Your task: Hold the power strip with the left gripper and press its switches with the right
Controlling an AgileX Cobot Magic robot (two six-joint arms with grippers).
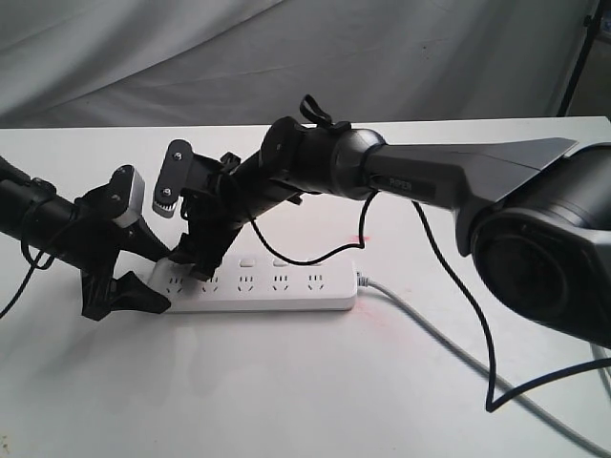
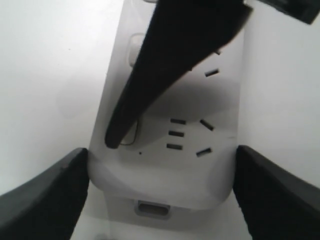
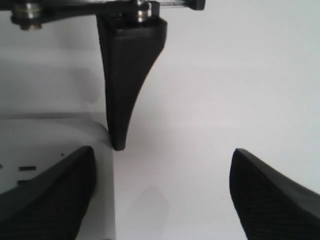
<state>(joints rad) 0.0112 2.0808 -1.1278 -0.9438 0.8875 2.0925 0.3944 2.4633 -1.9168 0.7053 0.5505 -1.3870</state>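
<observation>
Power strip btwn left gripper fingers, prob. gripped.

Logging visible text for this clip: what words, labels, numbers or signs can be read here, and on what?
Grey casing of the right arm: one short line of small lettering, too blurred to read.
The power strip: no legible print in any view.
Nothing else in the pictures carries text.
</observation>
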